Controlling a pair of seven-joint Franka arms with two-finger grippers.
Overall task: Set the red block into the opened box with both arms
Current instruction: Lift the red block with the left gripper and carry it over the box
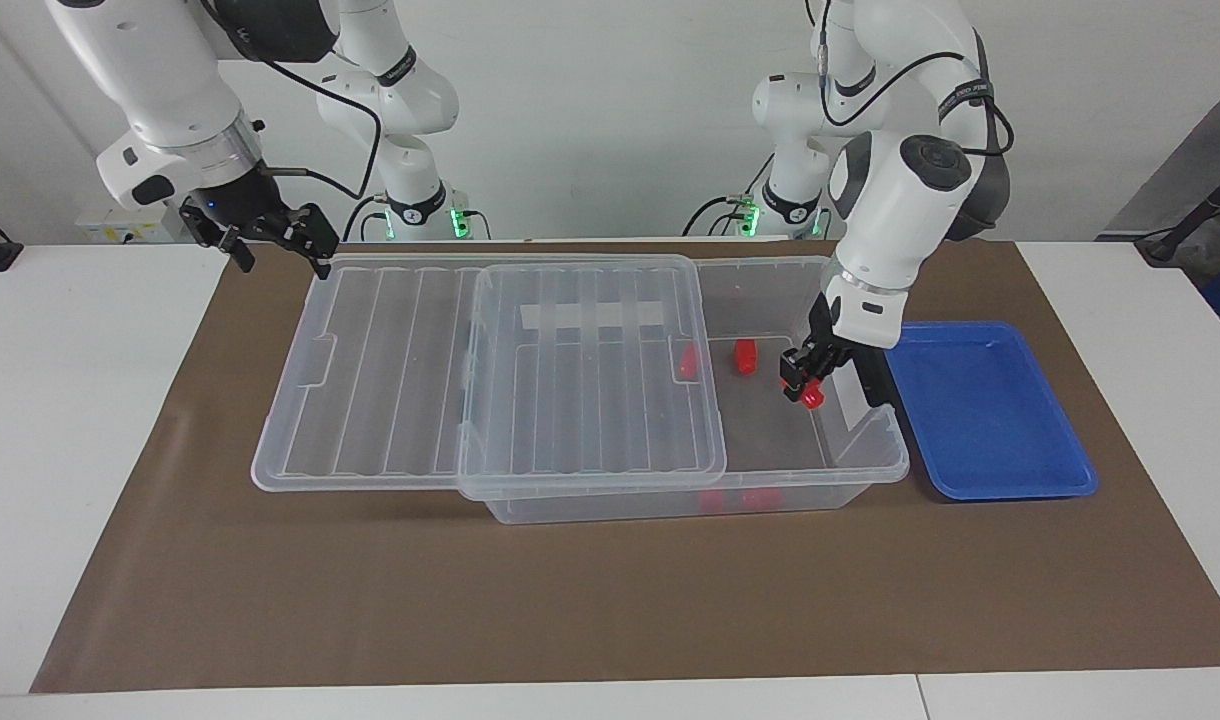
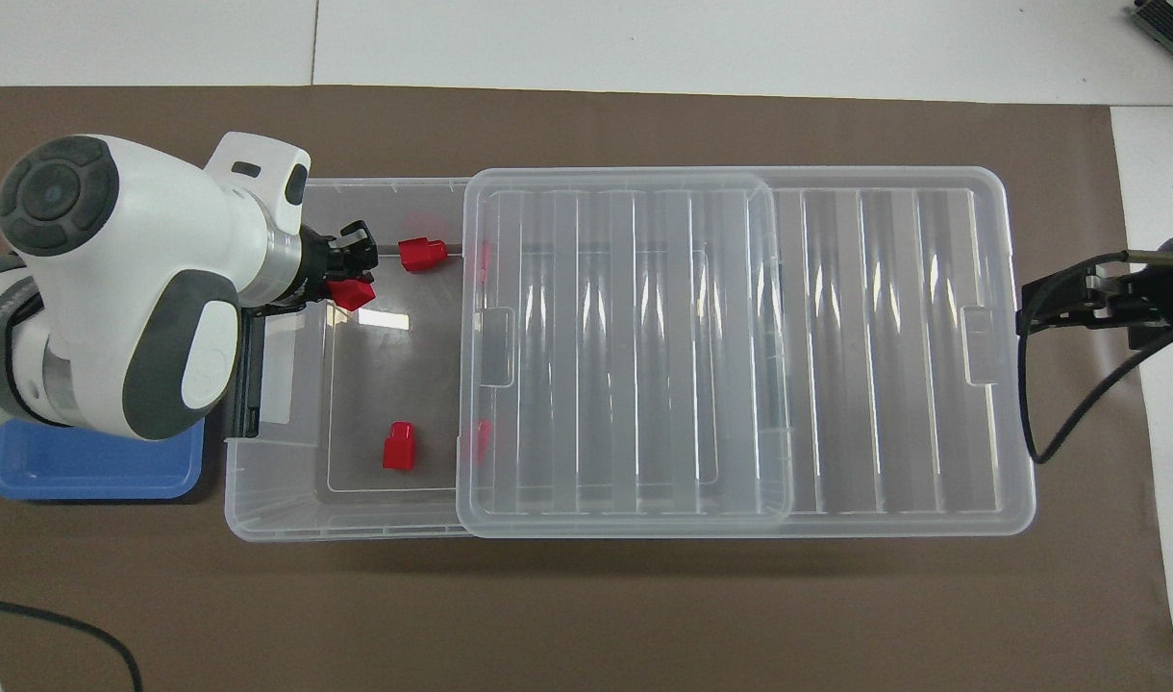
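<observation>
The lid [image 1: 490, 380] is slid toward my right arm's end, so the box [image 1: 875, 470] is uncovered only at the end by the black handle [image 1: 875, 380] and tray [image 1: 990, 410]. My left gripper [image 1: 808, 385] hangs over that gap, clamped on the red block [image 1: 813, 398]. The overhead view shows two loose blocks [image 2: 399, 447] on the box floor and my left wrist hiding most of the tray. My right gripper [image 1: 275, 240] hovers spread wide, empty, at the lid's far end.
</observation>
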